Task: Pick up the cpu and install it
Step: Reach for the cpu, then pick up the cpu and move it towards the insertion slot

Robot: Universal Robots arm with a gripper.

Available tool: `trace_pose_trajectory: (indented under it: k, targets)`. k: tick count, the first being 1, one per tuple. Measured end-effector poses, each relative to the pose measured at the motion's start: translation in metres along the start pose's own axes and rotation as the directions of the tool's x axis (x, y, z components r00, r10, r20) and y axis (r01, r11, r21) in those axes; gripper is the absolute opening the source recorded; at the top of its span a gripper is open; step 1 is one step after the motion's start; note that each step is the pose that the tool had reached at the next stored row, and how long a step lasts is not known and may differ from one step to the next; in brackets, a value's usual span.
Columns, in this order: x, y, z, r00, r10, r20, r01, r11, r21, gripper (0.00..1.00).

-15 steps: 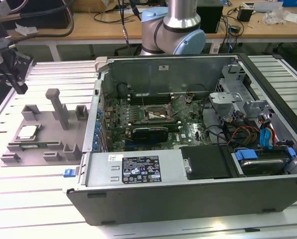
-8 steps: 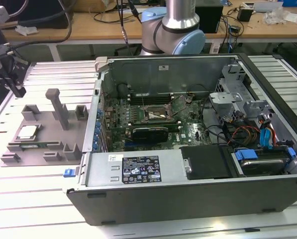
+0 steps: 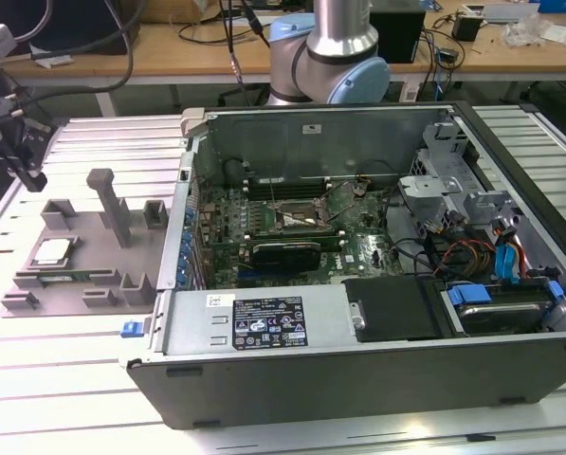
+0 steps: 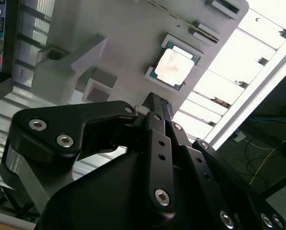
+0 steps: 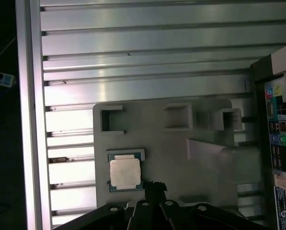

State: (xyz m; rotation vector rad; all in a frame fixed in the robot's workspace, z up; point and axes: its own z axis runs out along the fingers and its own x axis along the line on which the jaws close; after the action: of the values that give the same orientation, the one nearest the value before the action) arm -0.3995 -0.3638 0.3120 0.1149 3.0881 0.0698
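The cpu [image 3: 53,251] is a small silver-topped square chip lying flat in a recess of the grey fixture plate [image 3: 83,284], at the exterior view's left beside the open computer case [image 3: 358,313]. Both wrist views show it close ahead of the gripper tip: cpu [image 4: 174,67], cpu [image 5: 125,172]. My black gripper [image 3: 31,178] hangs above the plate, close to the chip. Its fingers meet in one narrow tip [image 5: 154,184], shut on nothing; gripper [image 4: 151,101]. The motherboard socket [image 3: 297,220] sits inside the case.
Grey blocks and a tall post [image 3: 107,204] rise from the fixture plate near the chip. The case's side wall [image 3: 183,227] stands just past the plate. The slatted aluminium table [image 5: 147,43] ends at an edge rail [image 5: 30,120].
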Motion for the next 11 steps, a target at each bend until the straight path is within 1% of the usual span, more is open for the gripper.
trace_pose_trajectory:
  k: [2,11]
  targets:
    - [0.0016,-0.0002,0.0014,1.0,0.0,0.0001,0.0,1.0,-0.0001,0.11]
    - [0.0023,-0.0003,0.0021,1.0,0.0,-0.0001,0.0,1.0,0.0,0.11]
